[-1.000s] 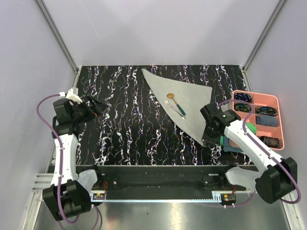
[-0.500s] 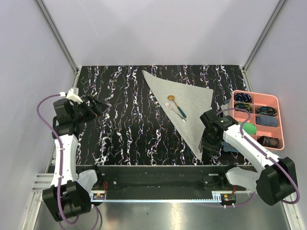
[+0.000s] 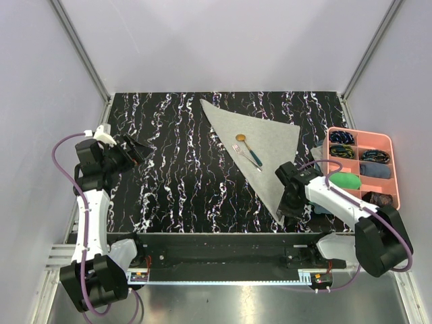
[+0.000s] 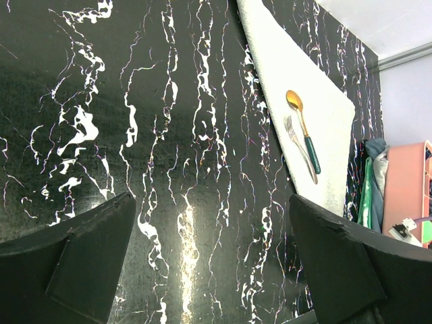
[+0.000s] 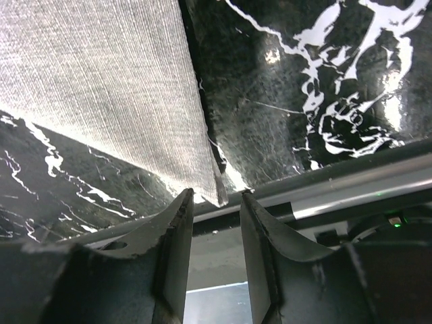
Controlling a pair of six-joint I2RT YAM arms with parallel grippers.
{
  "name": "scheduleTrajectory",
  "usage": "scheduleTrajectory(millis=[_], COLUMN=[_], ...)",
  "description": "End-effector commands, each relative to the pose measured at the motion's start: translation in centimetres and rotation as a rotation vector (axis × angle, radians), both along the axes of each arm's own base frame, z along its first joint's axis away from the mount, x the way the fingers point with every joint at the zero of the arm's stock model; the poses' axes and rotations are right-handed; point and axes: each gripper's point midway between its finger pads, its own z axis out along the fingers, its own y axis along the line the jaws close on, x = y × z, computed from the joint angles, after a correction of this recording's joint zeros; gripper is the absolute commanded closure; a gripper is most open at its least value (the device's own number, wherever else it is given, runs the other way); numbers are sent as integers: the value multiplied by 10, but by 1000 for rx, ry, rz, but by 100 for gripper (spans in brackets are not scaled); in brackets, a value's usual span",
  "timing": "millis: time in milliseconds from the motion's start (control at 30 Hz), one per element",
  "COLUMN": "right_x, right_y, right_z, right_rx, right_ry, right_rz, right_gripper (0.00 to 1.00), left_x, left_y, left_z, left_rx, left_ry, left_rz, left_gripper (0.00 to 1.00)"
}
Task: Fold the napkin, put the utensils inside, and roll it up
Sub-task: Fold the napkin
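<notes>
Shows napkin [image 3: 266, 145] folded in a triangle at 2 o'clock on the table [image 3: 175, 175], spoon [image 4: 305, 135] and fork [image 4: 300, 152] together on it. Puts right gripper [image 5: 216, 202] at 5 o'clock, partly parted, gripping nothing, napkin's near corner at its tips. Puts left gripper [image 4: 210, 202] at 9 o'clock, spread wide, empty.
</notes>
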Motion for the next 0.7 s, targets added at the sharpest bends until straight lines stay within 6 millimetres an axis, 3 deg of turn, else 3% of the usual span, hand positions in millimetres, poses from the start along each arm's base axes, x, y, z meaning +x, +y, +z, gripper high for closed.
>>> scheduleTrajectory(millis=[0,667], right_x=[6,7], right_y=[4,2], right_z=[-5,-26], right_rx=[-1,-87], right_ry=[-23,20], right_rz=[-19,16], right_gripper=[59,68], left_x=[4,5], left_y=[-3,-4], left_z=[12,10], left_rx=[5,-3], left_ry=[-59,-50], left_rz=[-23,-28], left_gripper=[1,1])
